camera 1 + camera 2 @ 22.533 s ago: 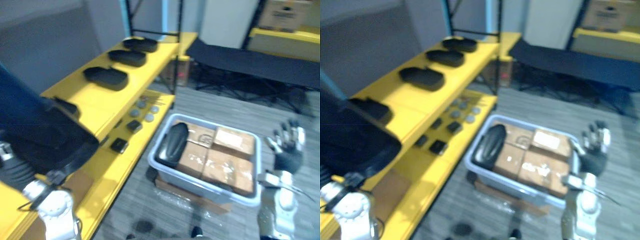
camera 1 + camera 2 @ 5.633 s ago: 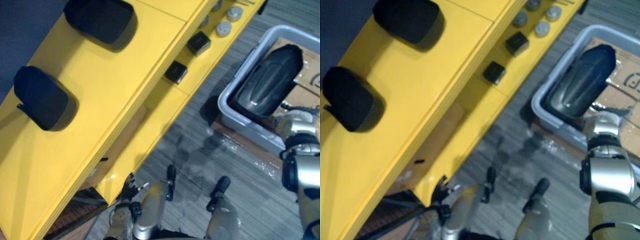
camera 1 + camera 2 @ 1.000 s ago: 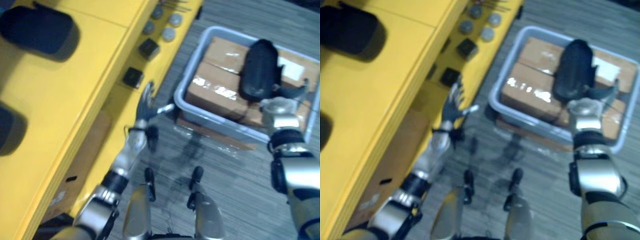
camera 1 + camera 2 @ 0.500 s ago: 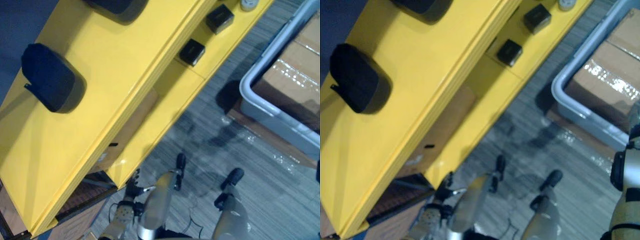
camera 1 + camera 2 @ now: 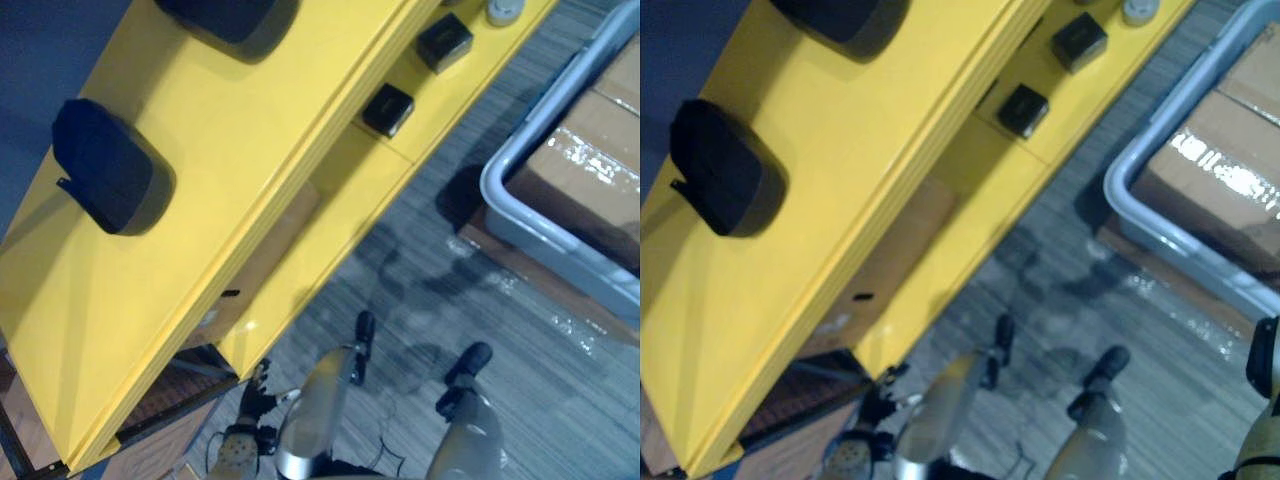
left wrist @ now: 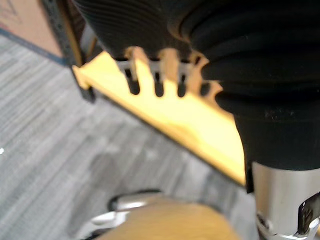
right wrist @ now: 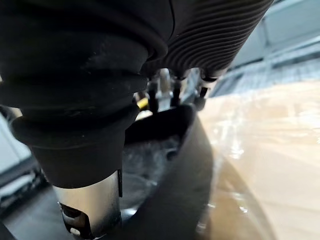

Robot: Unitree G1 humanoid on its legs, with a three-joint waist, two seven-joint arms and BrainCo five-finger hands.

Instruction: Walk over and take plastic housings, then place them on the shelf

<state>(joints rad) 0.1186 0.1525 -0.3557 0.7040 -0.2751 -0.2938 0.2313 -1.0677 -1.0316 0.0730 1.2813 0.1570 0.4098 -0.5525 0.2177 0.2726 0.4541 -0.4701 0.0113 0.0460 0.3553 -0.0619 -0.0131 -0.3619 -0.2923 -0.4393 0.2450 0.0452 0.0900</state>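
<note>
1. Two-level yellow metal shelf (image 5: 250,130) runs along the robot's left. Its top board carries two rounded black plastic housings (image 5: 100,165). The bare stretch nearer the robot looks to me the best landing spot.
2. Grey plastic bin (image 5: 560,255) stands on the floor to the right, packed with brown cardboard boxes (image 5: 590,170).
3. One further dark plastic shell (image 7: 170,165) shows in the right wrist view, over the cardboard and directly beneath the right hand (image 7: 162,85). The fingertips sit at its far rim, but they are not closed round it. A firm hold across the rim should be confirmed before lifting, since the shell looks smooth and likely to slip.
4. Left hand (image 6: 170,65) hangs low beside the shelf's edge, fingers straight and apart, holding nothing. It could rise to steady the shell's free end.
5. Small black blocks (image 5: 388,108) and a grey disc (image 5: 505,10) lie on the lower board, so the shell should travel above them.
</note>
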